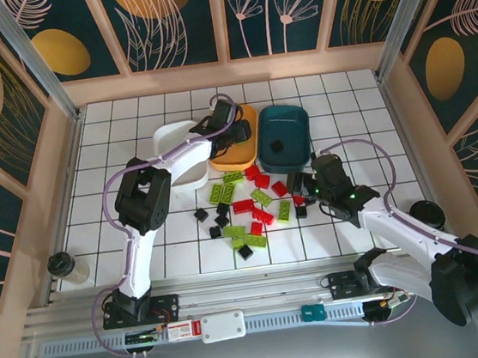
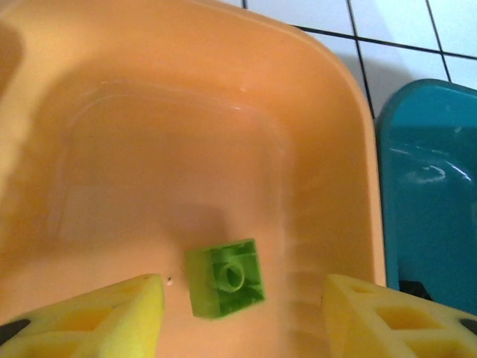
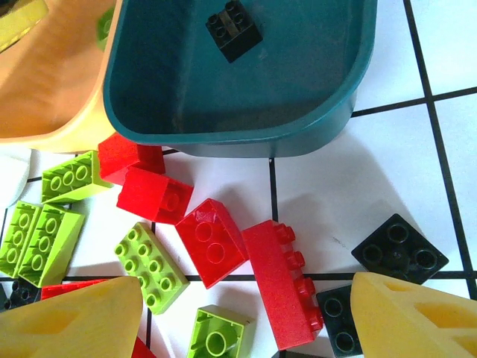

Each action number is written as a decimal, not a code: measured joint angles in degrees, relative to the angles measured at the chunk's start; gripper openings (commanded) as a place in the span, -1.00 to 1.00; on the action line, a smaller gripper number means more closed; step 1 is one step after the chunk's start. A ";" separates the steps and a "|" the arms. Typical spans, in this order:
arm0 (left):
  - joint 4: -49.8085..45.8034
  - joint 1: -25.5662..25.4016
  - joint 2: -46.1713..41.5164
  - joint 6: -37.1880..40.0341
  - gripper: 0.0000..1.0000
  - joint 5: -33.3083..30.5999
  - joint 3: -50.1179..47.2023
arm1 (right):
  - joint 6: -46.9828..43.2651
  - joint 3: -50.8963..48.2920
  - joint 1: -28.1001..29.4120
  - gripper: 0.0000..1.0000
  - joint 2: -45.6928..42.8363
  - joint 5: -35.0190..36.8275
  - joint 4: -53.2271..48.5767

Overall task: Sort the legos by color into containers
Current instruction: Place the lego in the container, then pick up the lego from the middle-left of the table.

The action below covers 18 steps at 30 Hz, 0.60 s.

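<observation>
No legible text, numbers or brand marks. Red-and-white sticker point(image 1: 180, 330) on front rail point(image 1: 261, 298), beside left arm base point(image 1: 140, 311), possibly printed; too small to read.

Left arm point(image 1: 137, 251) and right arm point(image 1: 402, 242) look the same tbh: white links, chunky black joints, lilac cables point(image 1: 111, 176) trailing alongside, yellow fingers point(image 2: 97, 317), tiny green light point(image 1: 352, 192) on the right one.

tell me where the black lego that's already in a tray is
The black lego lies inside the dark teal tray, the rightmost tray at the back of the table in the top view, just right of the orange tray.
</observation>
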 measured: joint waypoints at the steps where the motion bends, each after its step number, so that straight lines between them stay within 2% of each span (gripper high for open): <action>1: -0.35 0.00 0.11 -0.04 0.34 0.07 0.68 | 0.04 -0.09 0.00 0.49 -0.31 0.00 -0.15; 7: 0.02 -0.17 -3.65 -0.15 0.56 1.36 -1.66 | 0.44 -0.17 0.22 0.50 -1.14 -0.07 -0.83; 11: 2.12 -1.44 -14.91 -0.13 0.63 1.66 -12.68 | 0.98 -0.17 1.18 0.50 -1.22 -0.24 -0.96; 16: 6.40 -7.39 -31.74 0.00 0.66 1.57 -29.53 | 1.51 -0.61 2.56 0.50 -1.25 -0.20 -1.18; 18: 7.41 -10.14 -35.98 -0.02 0.66 1.57 -35.93 | 1.70 -1.29 2.99 0.49 -1.38 -0.17 -1.18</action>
